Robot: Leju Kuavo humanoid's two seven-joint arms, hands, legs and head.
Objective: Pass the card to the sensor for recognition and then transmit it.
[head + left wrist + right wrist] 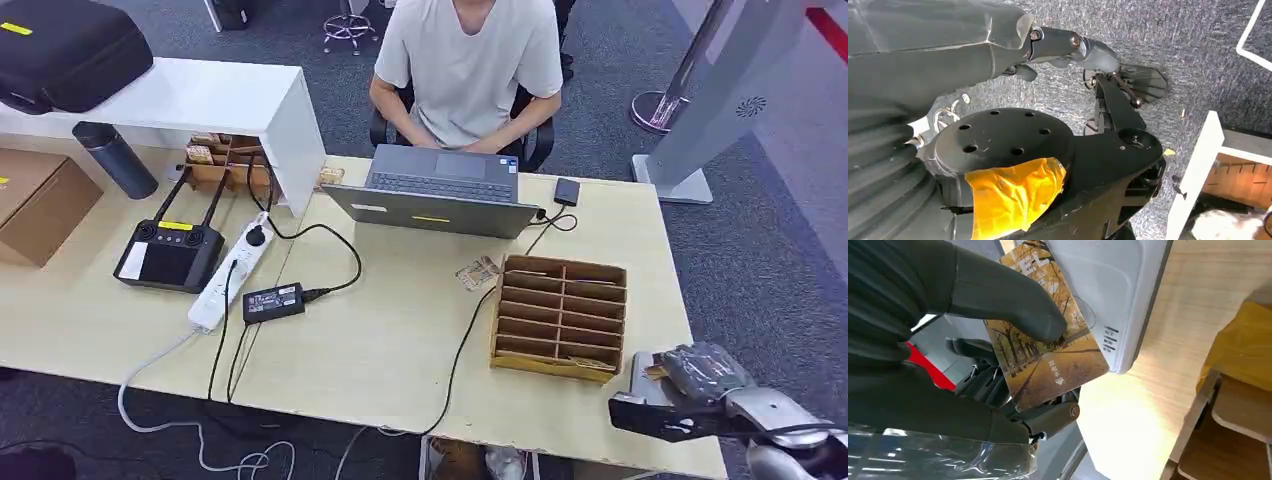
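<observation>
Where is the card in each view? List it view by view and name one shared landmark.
Head view: too hidden to pick out beside the robot hand.
Left wrist view: not in it.
Right wrist view: card pinched by the robot hand, overlapping the white sensor.
Shared landmark: wooden organizer.

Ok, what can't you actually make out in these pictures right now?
- Card: right wrist view, the right hand thumb covers part of its print.
- Sensor: same view, cut off by the edge; card overlaps it, contact unclear.
- Left hand: left wrist view, fingers unclear.
- Person: head view, cropped.
</observation>
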